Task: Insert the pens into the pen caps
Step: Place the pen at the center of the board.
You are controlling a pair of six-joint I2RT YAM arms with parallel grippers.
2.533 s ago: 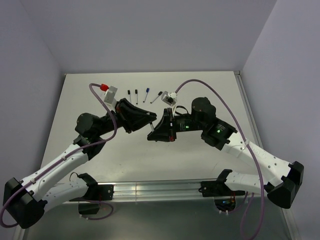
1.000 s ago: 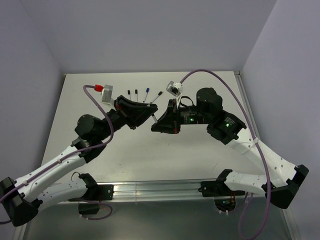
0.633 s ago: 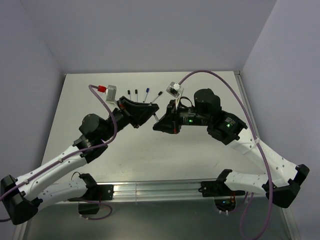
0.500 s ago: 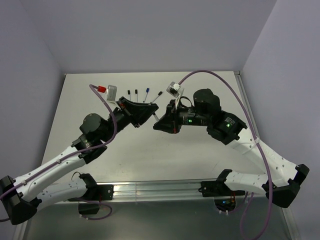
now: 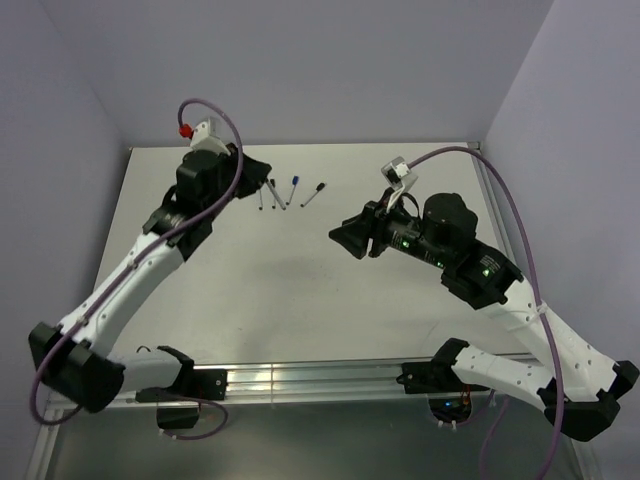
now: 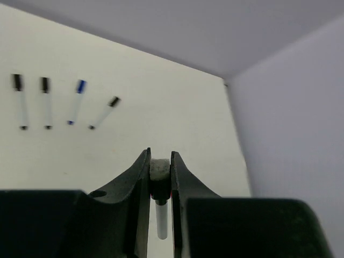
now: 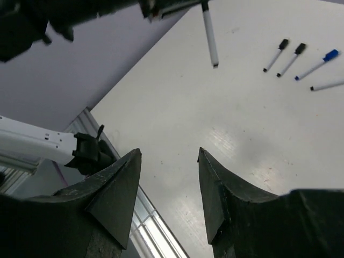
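My left gripper (image 5: 262,178) (image 6: 160,156) is shut on a white-barrelled pen (image 6: 160,220) by its black capped end and holds it above the back left of the table. That pen also hangs in the right wrist view (image 7: 209,37). Several more pens lie in a row at the back: two with black ends (image 6: 20,101) (image 6: 46,102), one with a blue end (image 5: 292,190) (image 6: 75,101), and a slanted black-ended one (image 5: 312,193) (image 6: 105,112). My right gripper (image 5: 345,238) (image 7: 169,161) is open and empty, raised over the table's middle right.
The white table (image 5: 250,290) is walled by grey panels at the back and sides. A metal rail (image 5: 320,375) runs along its near edge. Purple cables loop over both arms.
The grippers met at the table's middle around one pen. Now my left gripper has swung back left with the pen. My right gripper has opened and drawn back right.
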